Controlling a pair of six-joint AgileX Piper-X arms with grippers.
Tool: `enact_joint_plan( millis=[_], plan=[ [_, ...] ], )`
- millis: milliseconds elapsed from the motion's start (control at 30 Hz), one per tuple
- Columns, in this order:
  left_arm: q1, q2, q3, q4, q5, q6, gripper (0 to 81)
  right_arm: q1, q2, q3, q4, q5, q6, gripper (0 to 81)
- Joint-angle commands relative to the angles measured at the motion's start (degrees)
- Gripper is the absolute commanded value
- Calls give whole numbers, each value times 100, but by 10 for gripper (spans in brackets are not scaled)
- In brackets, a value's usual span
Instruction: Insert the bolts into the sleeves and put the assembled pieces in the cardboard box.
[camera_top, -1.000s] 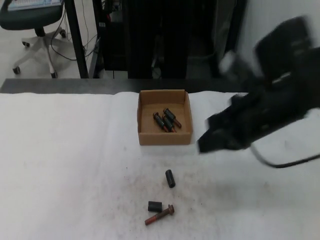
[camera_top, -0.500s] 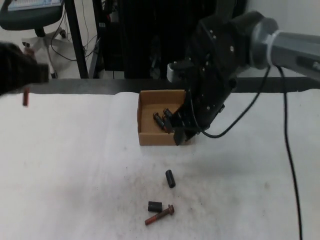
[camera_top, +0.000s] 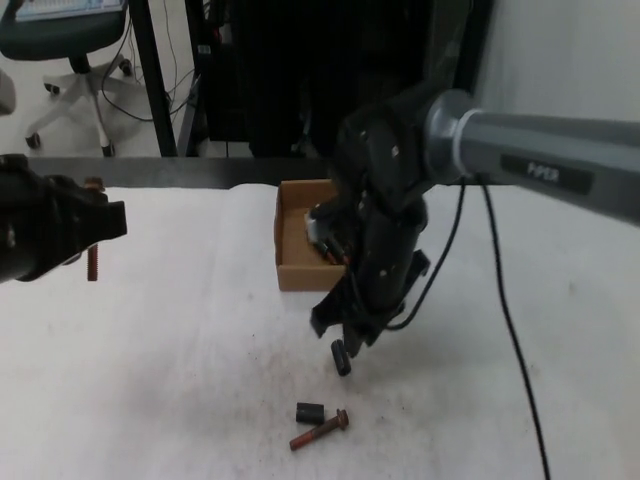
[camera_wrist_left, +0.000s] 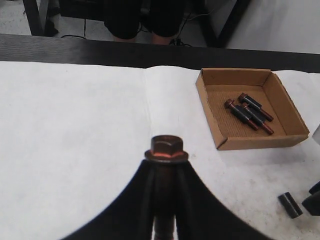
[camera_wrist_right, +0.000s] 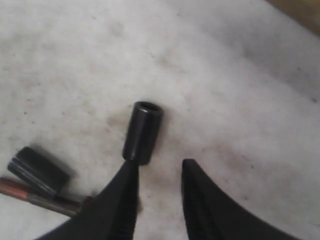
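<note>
My left gripper (camera_top: 92, 232) hovers over the left side of the white cloth, shut on a rusty bolt (camera_top: 92, 262) that hangs head up; its hex head (camera_wrist_left: 166, 149) pokes out between the fingers. My right gripper (camera_top: 341, 338) is just in front of the cardboard box (camera_top: 288, 276), low over a lone black sleeve (camera_top: 341, 357). Its fingers are open, and the sleeve (camera_wrist_right: 143, 131) lies just beyond the fingertips (camera_wrist_right: 131, 172), not between them. Nearer the front lie a second sleeve (camera_top: 310, 412) and a loose bolt (camera_top: 320, 431). The box (camera_wrist_left: 260, 142) holds several assembled pieces (camera_wrist_left: 248, 112).
A white cloth (camera_top: 160, 370) covers the bench, with a dark bench edge (camera_top: 150, 172) at the back. An office chair (camera_top: 70, 50) and black frame legs stand behind. The right arm's cable (camera_top: 505, 320) trails over the cloth on the right.
The right arm swung in from the right, passed over the box and dropped to the lone sleeve. The left arm came in from the left with the bolt.
</note>
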Motion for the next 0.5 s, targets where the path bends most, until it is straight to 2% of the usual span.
enact_joint_plan(
  millis=[0,167,467],
  plan=[
    [11,-52,-14,-110,19,-33,4,246,93,-67,-198,10,281,281],
    [11,-52,-14,-110,19,-33,4,404,282,-67,-183,32,534,281],
    [11,-63,-18,-110,19,-33,4,316,329,-67,-178,595,447,281]
  ],
)
